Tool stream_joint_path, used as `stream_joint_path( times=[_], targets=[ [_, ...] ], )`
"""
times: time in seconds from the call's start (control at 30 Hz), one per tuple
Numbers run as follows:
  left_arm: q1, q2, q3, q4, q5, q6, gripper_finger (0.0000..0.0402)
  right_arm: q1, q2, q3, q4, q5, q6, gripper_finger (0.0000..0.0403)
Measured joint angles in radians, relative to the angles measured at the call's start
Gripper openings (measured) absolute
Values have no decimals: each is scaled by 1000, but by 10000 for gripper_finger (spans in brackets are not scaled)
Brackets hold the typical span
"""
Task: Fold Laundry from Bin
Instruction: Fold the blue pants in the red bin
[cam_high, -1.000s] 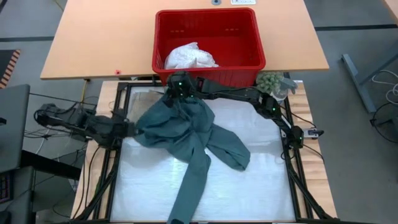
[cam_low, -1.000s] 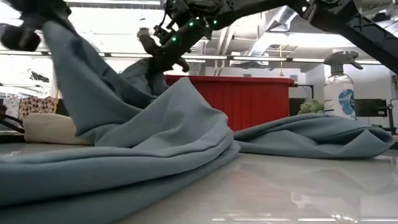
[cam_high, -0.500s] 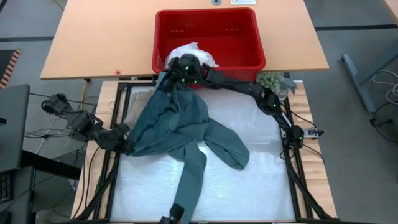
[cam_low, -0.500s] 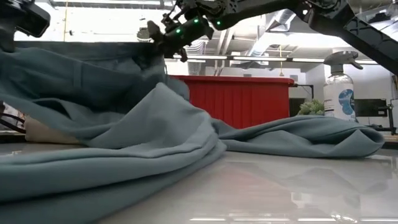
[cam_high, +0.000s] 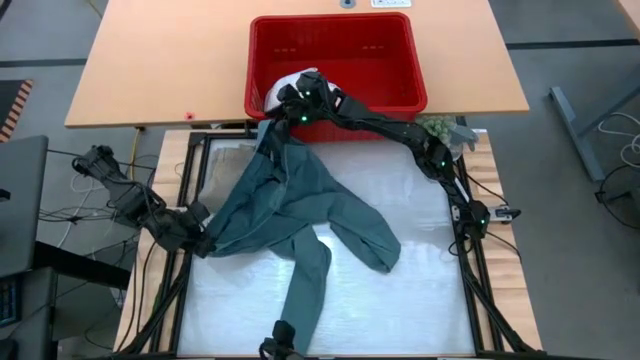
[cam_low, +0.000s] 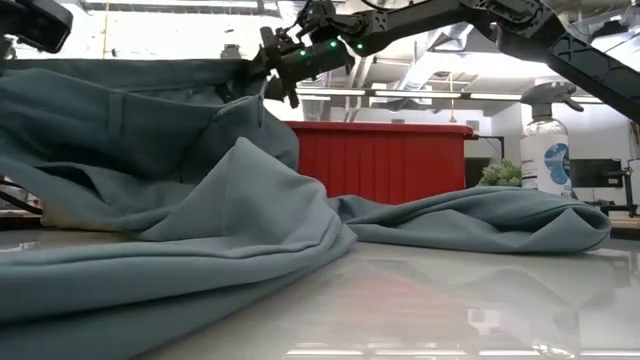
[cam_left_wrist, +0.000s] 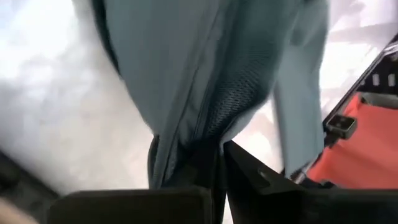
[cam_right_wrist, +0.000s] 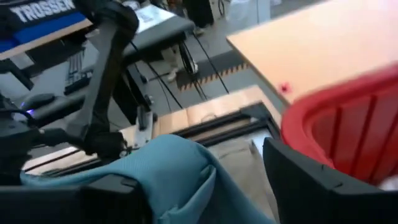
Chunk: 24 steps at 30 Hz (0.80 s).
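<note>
Left fingers grip teal garment (cam_high: 300, 215) | glossy white worktop (cam_high: 420, 290) | red bin (cam_high: 400, 95) on tan table (cam_high: 150, 60)

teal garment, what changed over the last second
Both grippers have pulled the teal garment out wider: the right gripper carried its edge up over the red bin, the left gripper drew its edge toward the table's near-left side. The white garment stays in the bin.

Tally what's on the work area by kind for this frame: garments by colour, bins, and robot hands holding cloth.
Teal garments: 1
White garments: 1, in the bin
Red bins: 1
Hands holding the teal garment: 1, left hand
Total: 4
</note>
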Motion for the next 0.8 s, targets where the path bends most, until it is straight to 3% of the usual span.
stream_joint_path(
  times=[0.2,0.3,0.47,0.57,0.7,0.8],
  targets=[
    [-3,0,0,56,-137,181,56,4,0,0,-103,3,-106,270],
    [-3,0,0,60,-171,211,103,6,0,0,-139,2,-119,270],
    [-3,0,0,63,-144,239,195,-1,0,0,-157,2,-145,270],
    [-3,0,0,147,-182,263,238,-11,0,3,-144,2,-131,270],
    [-2,54,2,299,-254,522,250,-19,0,16,-132,-1,-70,270],
    [-2,144,1,307,-294,662,246,-20,0,16,-135,-20,-44,270]
  ],
)
